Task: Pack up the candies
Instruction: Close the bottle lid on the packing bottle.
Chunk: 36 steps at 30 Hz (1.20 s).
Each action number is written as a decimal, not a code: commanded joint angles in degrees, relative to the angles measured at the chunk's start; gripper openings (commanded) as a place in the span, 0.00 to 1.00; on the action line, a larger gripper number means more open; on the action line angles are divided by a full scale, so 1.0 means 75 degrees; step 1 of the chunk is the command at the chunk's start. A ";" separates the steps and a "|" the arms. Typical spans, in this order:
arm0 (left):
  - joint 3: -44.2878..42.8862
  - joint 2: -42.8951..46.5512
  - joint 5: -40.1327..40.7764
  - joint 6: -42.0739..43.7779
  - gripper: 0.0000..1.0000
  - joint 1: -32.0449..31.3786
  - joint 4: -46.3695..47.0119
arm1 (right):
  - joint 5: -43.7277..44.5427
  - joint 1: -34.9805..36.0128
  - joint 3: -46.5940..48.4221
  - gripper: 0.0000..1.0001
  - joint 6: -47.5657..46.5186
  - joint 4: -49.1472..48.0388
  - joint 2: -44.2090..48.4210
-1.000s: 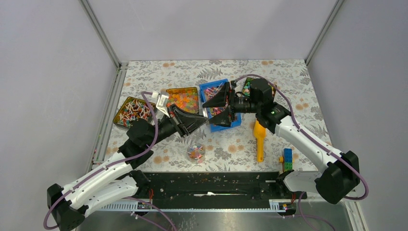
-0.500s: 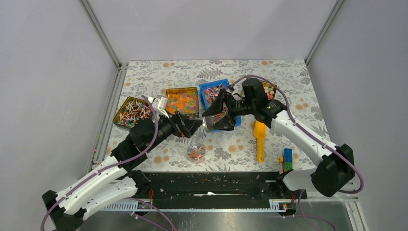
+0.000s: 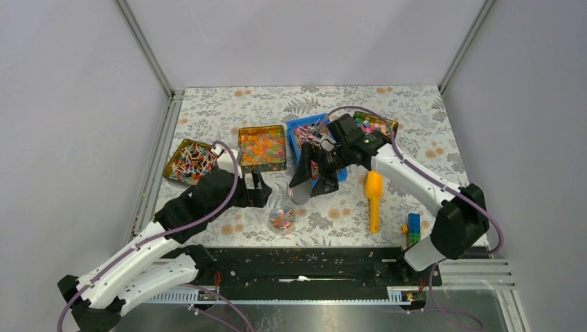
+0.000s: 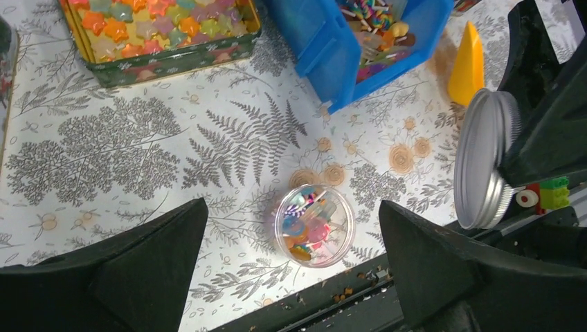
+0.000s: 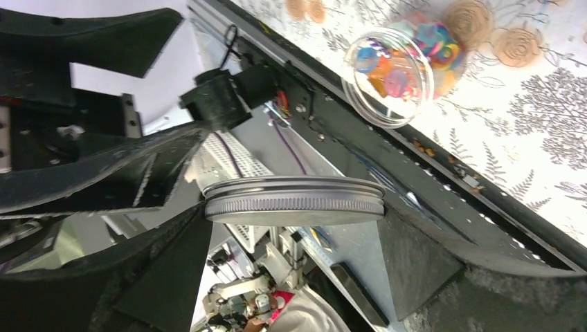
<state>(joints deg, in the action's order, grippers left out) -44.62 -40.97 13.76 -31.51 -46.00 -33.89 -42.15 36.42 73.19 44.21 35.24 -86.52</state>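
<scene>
arms: two, the left arm (image 3: pixel 173 221) and the right arm (image 3: pixel 408 176)
tins: three, a many-sided tin (image 3: pixel 168 166), a rectangular tin (image 3: pixel 262 168) and a far tin (image 3: pixel 394 124)
blue bin (image 4: pixel 315 41): one
clear jar (image 4: pixel 277 225): one
metal lid (image 4: pixel 481 169): one
yellow scoop (image 3: pixel 374 197): one
toy brick stack (image 3: pixel 413 228): one
candies (image 4: pixel 367 17): too many to count; a small handful in the clear jar
jelly stars (image 4: pixel 138 21): too many to count
bench (image 3: pixel 429 104): one
</scene>
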 commanded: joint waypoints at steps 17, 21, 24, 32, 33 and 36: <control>0.0297 -0.1192 -0.1213 -0.0928 0.99 0.1795 -0.0859 | 0.3507 0.2249 0.2964 0.82 -0.3363 0.3605 -0.2400; 0.0447 -0.1292 -0.1681 -0.0998 0.99 0.2745 -0.1013 | 0.3906 0.2597 0.3496 0.82 -0.3623 0.3946 -0.2945; 0.0498 -0.1228 -0.1621 -0.1076 0.99 0.3445 -0.1304 | 0.4143 0.2770 0.3880 0.82 -0.3784 0.4153 -0.3358; 0.0643 0.0049 -0.0762 -0.2005 0.99 0.4720 -0.2019 | 0.4533 0.3160 0.4843 0.82 -0.4056 0.4619 -0.4364; 0.0684 0.0249 -0.0697 -0.2086 0.99 0.4726 -0.2014 | 0.4586 0.3226 0.4968 0.82 -0.4094 0.4679 -0.4496; 0.0828 0.0779 -0.0752 -0.2272 0.99 0.4739 -0.1938 | 0.4678 0.3369 0.5361 0.82 -0.4174 0.4864 -0.4881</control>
<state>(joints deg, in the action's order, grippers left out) -39.59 -39.31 6.26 -44.80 -10.79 -48.42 -9.69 59.77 108.51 14.90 67.90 -120.33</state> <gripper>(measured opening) 0.989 0.901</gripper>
